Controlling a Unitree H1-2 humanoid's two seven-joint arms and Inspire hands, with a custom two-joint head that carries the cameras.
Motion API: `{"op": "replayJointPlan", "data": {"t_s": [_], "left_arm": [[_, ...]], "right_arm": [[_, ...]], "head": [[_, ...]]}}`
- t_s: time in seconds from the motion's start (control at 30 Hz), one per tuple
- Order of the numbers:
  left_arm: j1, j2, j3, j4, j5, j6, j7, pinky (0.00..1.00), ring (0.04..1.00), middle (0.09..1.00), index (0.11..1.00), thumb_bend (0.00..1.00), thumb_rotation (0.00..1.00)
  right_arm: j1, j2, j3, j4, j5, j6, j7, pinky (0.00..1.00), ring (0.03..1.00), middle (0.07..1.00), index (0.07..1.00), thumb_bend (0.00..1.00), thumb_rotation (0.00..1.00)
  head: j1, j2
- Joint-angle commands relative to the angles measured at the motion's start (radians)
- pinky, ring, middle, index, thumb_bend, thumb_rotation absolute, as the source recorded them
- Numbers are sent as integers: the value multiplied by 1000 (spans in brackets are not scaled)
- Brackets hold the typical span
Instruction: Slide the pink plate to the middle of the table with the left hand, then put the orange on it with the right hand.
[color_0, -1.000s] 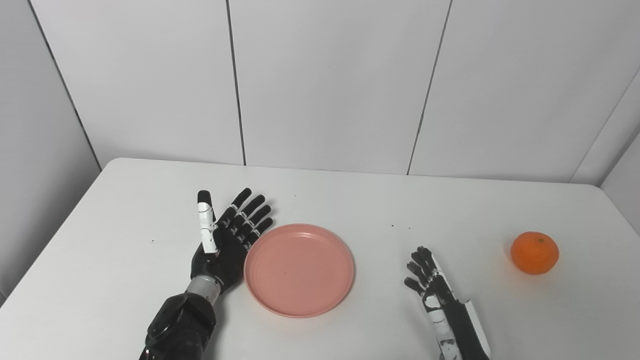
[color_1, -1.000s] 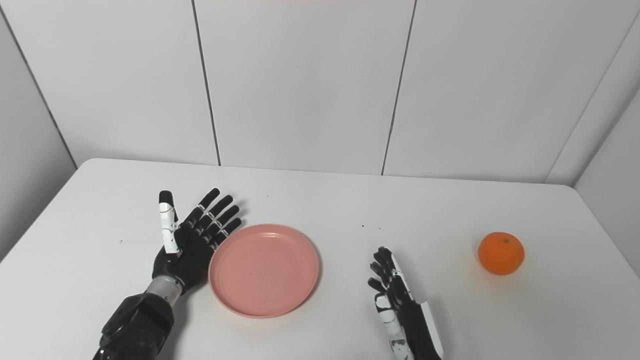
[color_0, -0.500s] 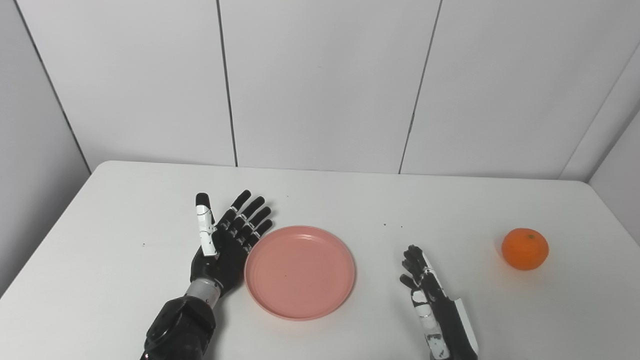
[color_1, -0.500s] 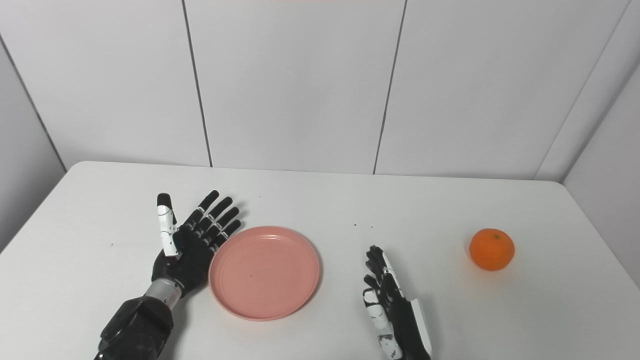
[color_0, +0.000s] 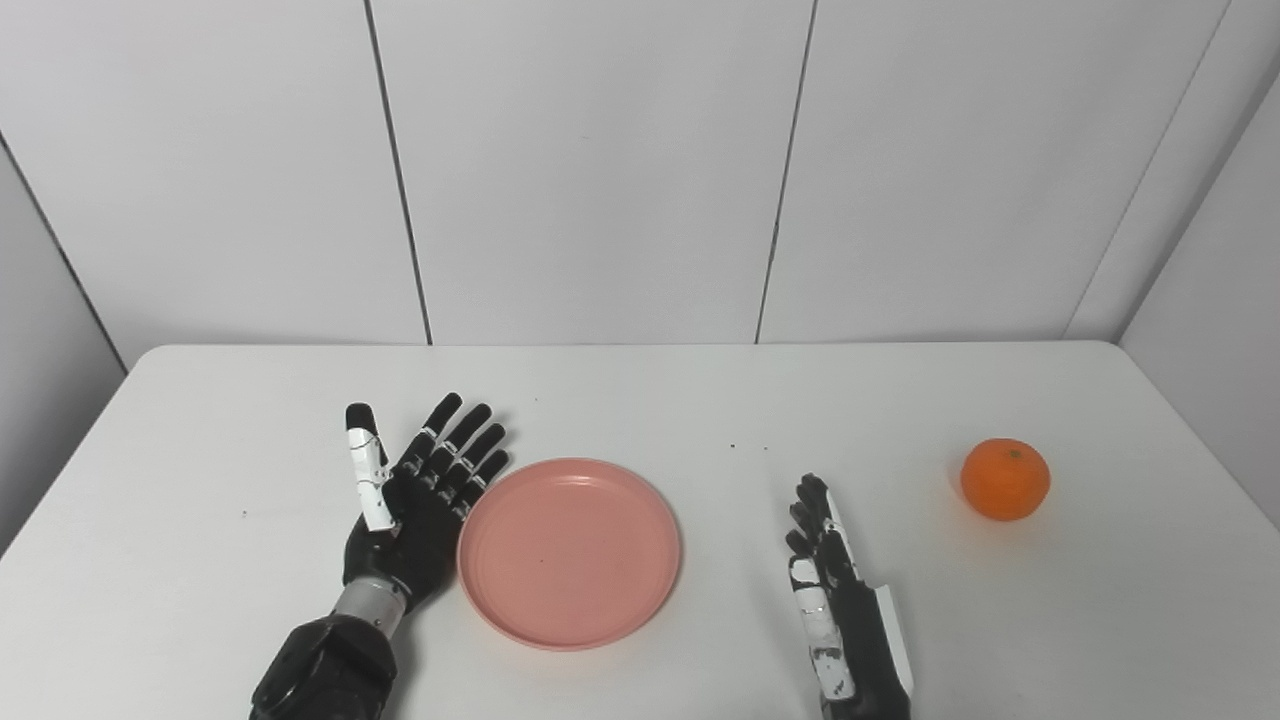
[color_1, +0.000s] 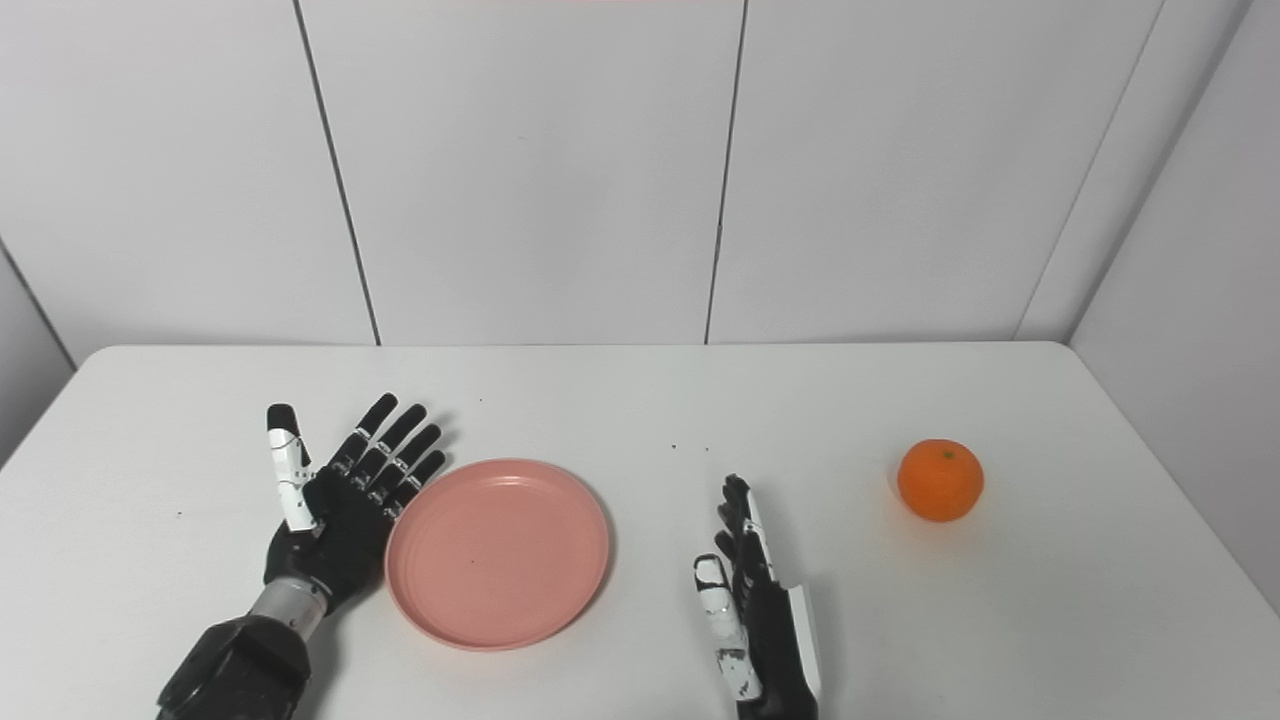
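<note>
Left eye view: my left hand (color_0: 415, 510), fingers spread, lies against the pink plate (color_0: 570, 552) near mid-table. Right hand (color_0: 840, 610) is empty, fingers straight and close together; orange (color_0: 1005, 479) sits well apart. Risk, as I judge: the round fruit rolling away under a glancing reach.

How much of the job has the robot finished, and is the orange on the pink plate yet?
Not yet. The pink plate sits near the middle of the table, so the slide looks about done. The left hand lies open against the plate's left rim. The right hand is open and empty. The orange sits far right, waiting to be picked up and placed.
</note>
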Motion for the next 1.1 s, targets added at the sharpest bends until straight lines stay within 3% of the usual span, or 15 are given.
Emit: {"op": "replayJointPlan", "data": {"t_s": [0.0, 0.23, 0.67, 1.07], "left_arm": [[-2, 10, 8, 26, -9, 45, 4, 941, 874, 858, 898, 838, 937], [-3, 18, -2, 19, 2, 52, 13, 917, 883, 862, 907, 849, 951], [-1, -15, -16, 4, -16, 61, 29, 905, 873, 857, 894, 851, 930], [19, -90, -40, -41, -18, 66, 85, 883, 853, 843, 886, 844, 930]], "right_arm": [[32, 18, 5, 67, -5, -23, -22, 961, 983, 994, 995, 748, 999], [33, 35, 6, 57, -33, -10, -62, 952, 984, 1000, 1000, 739, 1000], [29, 34, 11, 47, -38, 8, -82, 943, 979, 1000, 1000, 737, 1000], [31, 19, 17, 37, 3, 28, -52, 921, 961, 991, 988, 731, 990]], "head": [[-4, 1], [-4, 7], [10, 18], [29, 15]]}}
